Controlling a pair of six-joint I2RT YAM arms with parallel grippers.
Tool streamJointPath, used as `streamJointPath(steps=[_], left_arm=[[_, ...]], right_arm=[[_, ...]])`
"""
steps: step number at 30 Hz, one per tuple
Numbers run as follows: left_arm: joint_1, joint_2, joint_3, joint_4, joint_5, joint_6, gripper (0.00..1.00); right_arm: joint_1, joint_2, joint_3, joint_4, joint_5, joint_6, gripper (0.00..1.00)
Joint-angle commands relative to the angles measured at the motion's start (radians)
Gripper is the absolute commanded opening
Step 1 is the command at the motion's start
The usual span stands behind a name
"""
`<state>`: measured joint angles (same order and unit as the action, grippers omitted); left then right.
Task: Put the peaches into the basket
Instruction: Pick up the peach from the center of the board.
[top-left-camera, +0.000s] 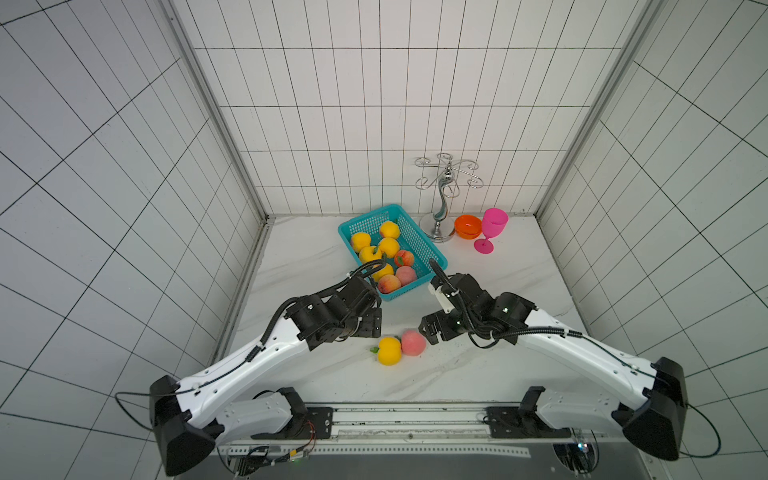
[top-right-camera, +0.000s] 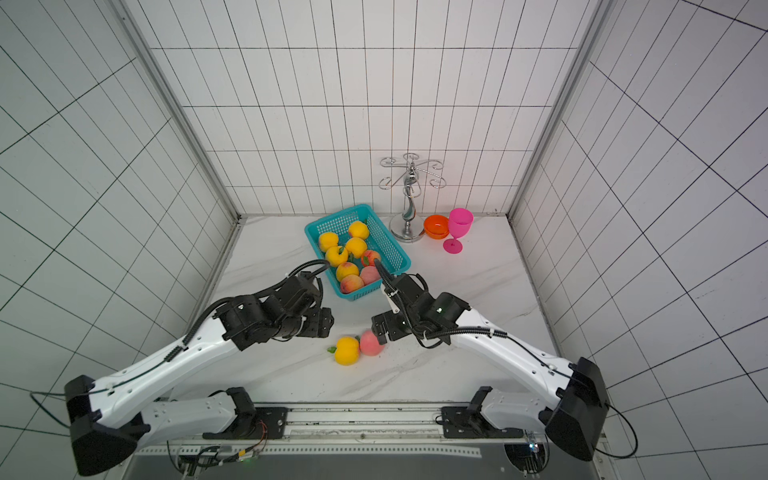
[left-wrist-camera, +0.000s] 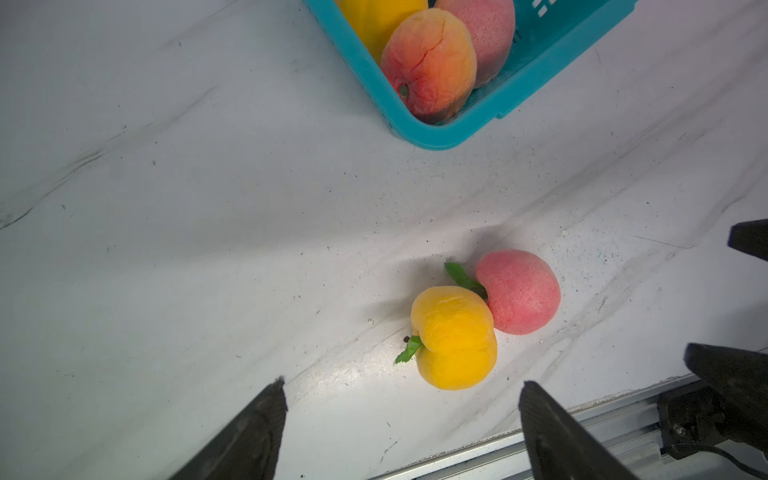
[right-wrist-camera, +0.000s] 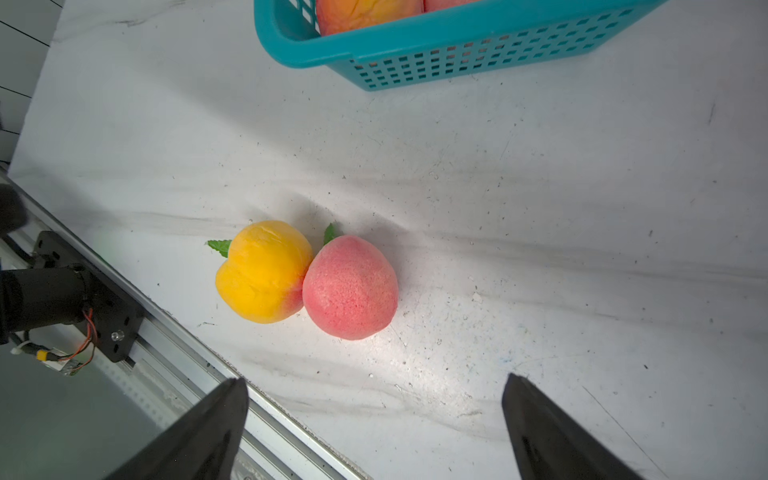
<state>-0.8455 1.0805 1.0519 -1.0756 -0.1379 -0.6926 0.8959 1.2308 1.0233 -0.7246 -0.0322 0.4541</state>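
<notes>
In both top views eight peaches (top-left-camera: 389, 229) sit in the basket (top-left-camera: 340, 228). Two lie touching on the worktop (top-left-camera: 299, 257) between the hands, the yellow peach (top-left-camera: 389, 351) nearer the left hand (top-left-camera: 374, 323), the pink peach (top-left-camera: 413, 343) just beside the right hand (top-left-camera: 429, 331). In the left wrist view that hand (left-wrist-camera: 404, 381) gapes wide and empty, yellow just ahead. In the right wrist view its hand (right-wrist-camera: 376, 377) is equally spread and empty, pink centred ahead. The worktop's front edge runs close, with bare room toward the basket.
</notes>
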Motion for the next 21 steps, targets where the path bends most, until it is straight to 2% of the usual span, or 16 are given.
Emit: streamJointPath(steps=[1, 5, 12, 13, 14, 21], left_arm=[[-0.008, -0.063, -0.036, -0.035, 0.03, -0.016, 0.86], [-0.022, -0.13, -0.072, -0.033, 0.069, -0.021, 0.86], [-0.113, -0.212, -0.125, 0.003, 0.136, -0.008, 0.87], [-0.123, -0.229, -0.133, 0.014, 0.148, -0.01, 0.87], [-0.125, -0.245, -0.143, 0.028, 0.168, -0.007, 0.98], [-0.127, -0.341, -0.216, 0.062, 0.233, -0.027, 0.98]], right_arm=[[0.045, 0.017, 0.038, -0.046, 0.102, 0.094, 1.0], [0.079, 0.03, 0.037, -0.037, 0.137, 0.148, 1.0], [0.134, 0.08, 0.035, -0.013, 0.147, 0.205, 1.0], [0.141, 0.09, 0.034, -0.012, 0.147, 0.211, 0.99], [0.146, 0.099, 0.032, 0.007, 0.146, 0.215, 1.0], [0.16, 0.129, -0.014, 0.115, 0.112, 0.207, 0.99]])
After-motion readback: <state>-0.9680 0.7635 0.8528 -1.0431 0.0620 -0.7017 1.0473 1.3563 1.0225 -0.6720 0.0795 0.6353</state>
